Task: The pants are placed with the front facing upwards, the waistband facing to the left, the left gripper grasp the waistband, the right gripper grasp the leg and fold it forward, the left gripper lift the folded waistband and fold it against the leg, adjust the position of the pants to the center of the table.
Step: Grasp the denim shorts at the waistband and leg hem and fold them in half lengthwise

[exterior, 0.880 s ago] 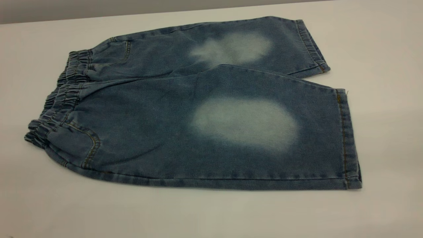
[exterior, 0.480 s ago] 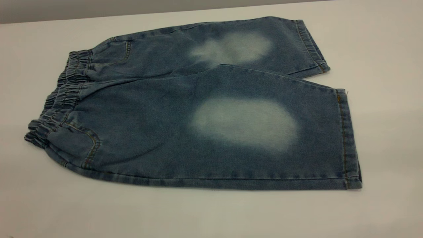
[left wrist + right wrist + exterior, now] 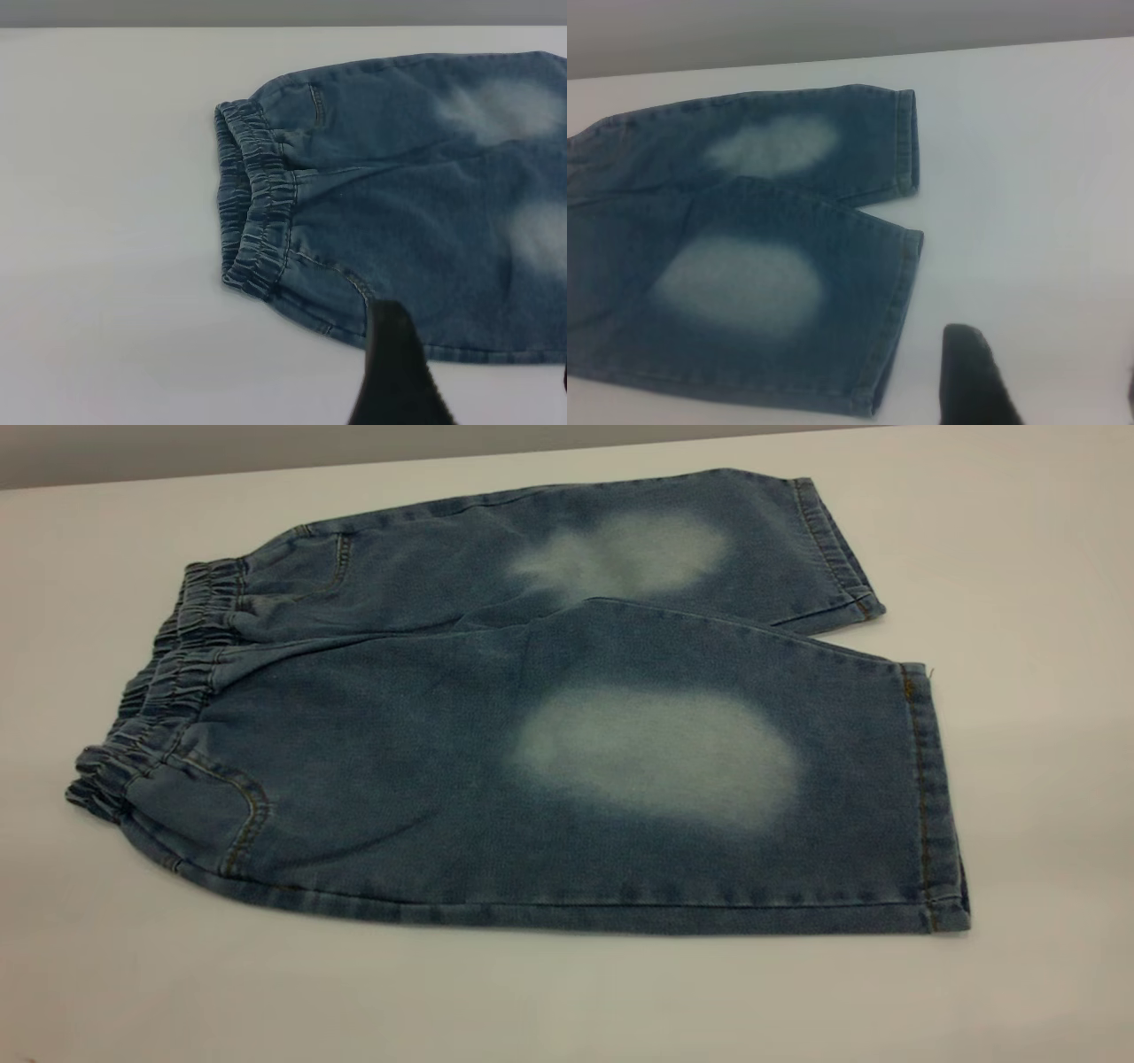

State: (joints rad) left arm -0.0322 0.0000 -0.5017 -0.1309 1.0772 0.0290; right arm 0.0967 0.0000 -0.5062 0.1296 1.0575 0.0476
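Note:
The pants point(image 3: 496, 726) are blue denim shorts lying flat on the white table point(image 3: 567, 1001), each leg showing a pale faded patch. The ruffled waistband point(image 3: 168, 682) is at the left and the leg hems point(image 3: 926, 797) are at the right. Neither gripper shows in the exterior view. In the left wrist view my left gripper point(image 3: 478, 385) is open over the shorts' near edge, short of the waistband point(image 3: 257, 212). In the right wrist view my right gripper point(image 3: 1050, 385) is open over bare table, beside the near leg's hem point(image 3: 899, 310). Neither holds anything.
The table's far edge point(image 3: 354, 465) runs just behind the shorts, with a grey wall beyond. Bare tabletop lies in front of the shorts and to both sides.

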